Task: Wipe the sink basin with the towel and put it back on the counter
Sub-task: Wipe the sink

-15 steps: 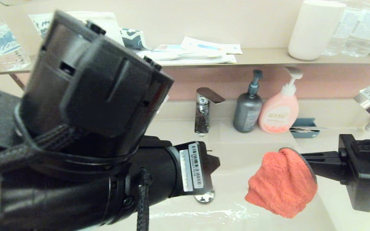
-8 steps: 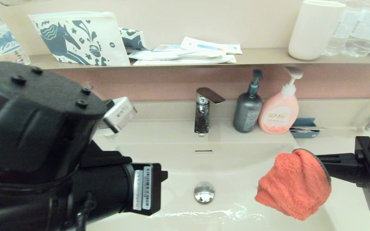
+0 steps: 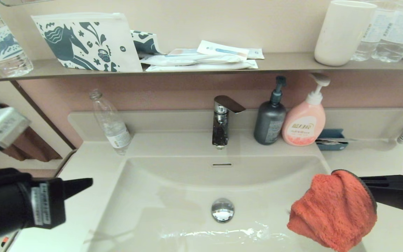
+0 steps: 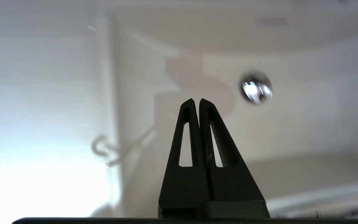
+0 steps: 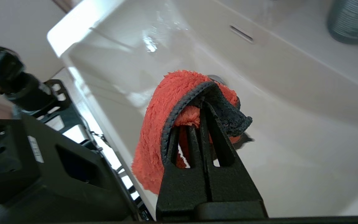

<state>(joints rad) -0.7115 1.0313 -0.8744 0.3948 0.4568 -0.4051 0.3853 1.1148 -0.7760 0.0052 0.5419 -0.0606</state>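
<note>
Beige wall [image 3: 222, 24] above thin grey-brown shelf [image 3: 285, 63]; pinkish backsplash [image 3: 173, 94] below; bright glare, left wrist view.

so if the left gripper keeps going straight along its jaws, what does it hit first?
Probably the sink basin. The left gripper, jaws shut and empty, points at the bowl's inner surface a little short of the drain plug. Nothing shows in between, though depth is unclear.

We see the left end effector [image 4: 196, 101] with its two black fingers [image 4: 187, 124] pressed together, nothing between them. Beyond it lies the glossy off-white sink basin [image 4: 291, 130], its round chrome drain plug [image 4: 256, 88] off to one side of the fingertips. The pale worktop [image 4: 42, 93] runs alongside the basin's rim.
</note>
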